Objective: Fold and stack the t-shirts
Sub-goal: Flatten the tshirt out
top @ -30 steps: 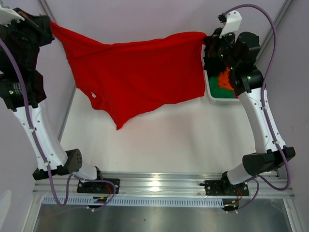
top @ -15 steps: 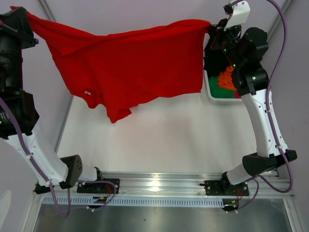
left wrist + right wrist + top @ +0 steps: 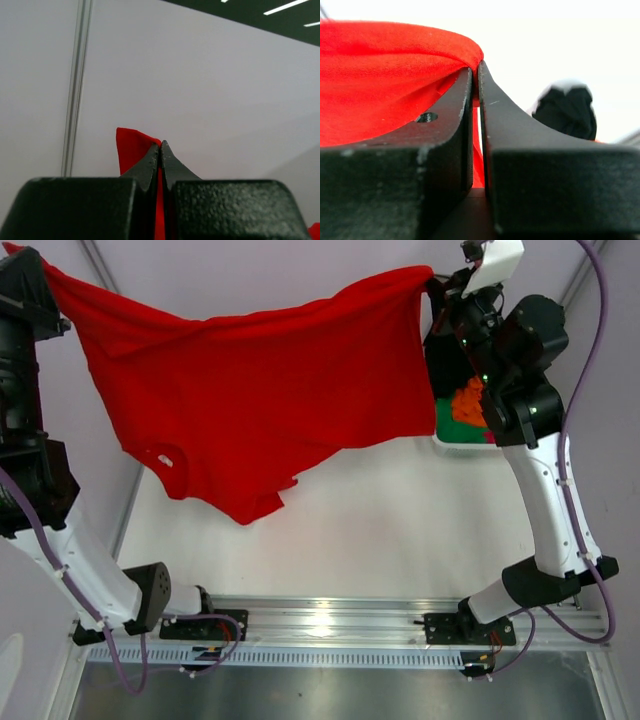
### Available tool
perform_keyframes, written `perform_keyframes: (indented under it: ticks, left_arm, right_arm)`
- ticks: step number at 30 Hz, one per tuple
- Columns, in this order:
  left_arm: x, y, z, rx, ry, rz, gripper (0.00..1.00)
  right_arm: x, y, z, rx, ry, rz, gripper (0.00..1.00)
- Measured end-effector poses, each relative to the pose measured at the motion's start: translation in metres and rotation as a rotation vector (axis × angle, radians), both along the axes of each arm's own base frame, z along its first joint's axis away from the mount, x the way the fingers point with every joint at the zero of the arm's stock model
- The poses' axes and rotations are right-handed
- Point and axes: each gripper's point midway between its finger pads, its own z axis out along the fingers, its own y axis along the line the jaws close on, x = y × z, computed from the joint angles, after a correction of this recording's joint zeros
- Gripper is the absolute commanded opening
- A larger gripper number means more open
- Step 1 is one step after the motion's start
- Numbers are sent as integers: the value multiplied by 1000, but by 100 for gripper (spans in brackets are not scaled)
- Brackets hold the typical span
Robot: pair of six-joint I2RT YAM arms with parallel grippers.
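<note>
Table (image 3: 400, 530): bare white top under the cloth; I judge this is where the shirt should be laid flat for folding.
Red t-shirt (image 3: 270, 380): held up between my two arms, top edge pulled taut, lower part hanging loose so it spreads out. I cannot tell whether its tip touches the table.
Basket (image 3: 465, 444): far right, with an orange shirt (image 3: 468, 397) and a green shirt (image 3: 462, 420) waiting inside.
Left gripper (image 3: 160, 150): jaws pinched on one red corner, raised high.
Right gripper (image 3: 476, 100): jaws clamped on the opposite corner.
</note>
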Motion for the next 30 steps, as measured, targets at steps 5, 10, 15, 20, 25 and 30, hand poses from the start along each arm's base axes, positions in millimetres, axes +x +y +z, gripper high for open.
perform_keyframes:
  ticks: [5, 10, 15, 20, 25, 30]
  left_arm:
    - [-20, -2, 13, -10, -59, 7, 1]
    - [-22, -3, 11, -21, -63, -2, 1]
    - [-1, -3, 0, -29, -16, -26, 0]
    - [26, -2, -23, -39, 78, -52, 1]
    - [41, -4, -45, -50, 165, -74, 1]
    - [39, -6, -46, -48, 171, -83, 1]
  right_arm:
    - [-21, -8, 34, 22, -84, -23, 0]
    - [-8, -38, 29, 46, -60, -103, 0]
    - [9, -66, 12, 75, 7, -159, 0]
    - [12, -62, -1, 85, 58, -127, 0]
    - [16, -58, -20, 82, 124, -106, 0]
    - [16, -56, -24, 88, 143, -92, 0]
